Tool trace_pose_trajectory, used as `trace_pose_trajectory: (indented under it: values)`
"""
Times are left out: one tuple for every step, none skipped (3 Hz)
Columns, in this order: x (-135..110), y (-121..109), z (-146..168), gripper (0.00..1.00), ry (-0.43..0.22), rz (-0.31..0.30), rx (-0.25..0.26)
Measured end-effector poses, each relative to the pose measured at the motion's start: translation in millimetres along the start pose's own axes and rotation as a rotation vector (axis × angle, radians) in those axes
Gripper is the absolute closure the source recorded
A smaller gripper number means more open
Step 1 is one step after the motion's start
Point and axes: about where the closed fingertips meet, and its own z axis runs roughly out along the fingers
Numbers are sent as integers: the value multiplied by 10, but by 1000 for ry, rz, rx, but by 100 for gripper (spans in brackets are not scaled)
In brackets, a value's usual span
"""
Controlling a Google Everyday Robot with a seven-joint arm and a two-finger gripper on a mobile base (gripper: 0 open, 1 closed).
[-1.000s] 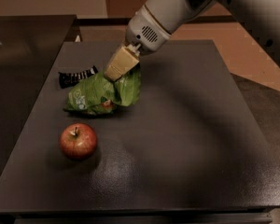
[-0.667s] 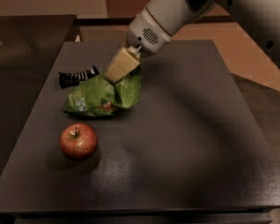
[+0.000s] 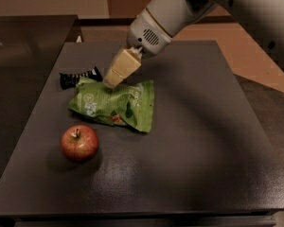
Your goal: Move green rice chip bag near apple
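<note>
Light, crinkly and likely slippery, the green rice chip bag (image 3: 114, 104) suits an edge pinch, and the fingers of the gripper (image 3: 112, 81) look open at its twelve-o'clock edge, the apple (image 3: 79, 143) lying at its seven o'clock.

The green rice chip bag (image 3: 128, 103) is spreading flatter across the desk (image 3: 203, 141), its right corner stretching toward the front. The gripper (image 3: 111, 82), at the bag's top edge, is dipping slightly lower.

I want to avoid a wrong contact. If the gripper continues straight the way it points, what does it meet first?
Most likely the crinkled bright green rice chip bag: the gripper points down-left at its upper edge. Depth is unclear; it may already touch.
</note>
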Motion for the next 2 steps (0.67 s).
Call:
trace_pose_trajectory:
  values:
    - [-9, 5, 15, 0, 0, -2, -2]
    - [-10, 5, 15, 0, 0, -2, -2]
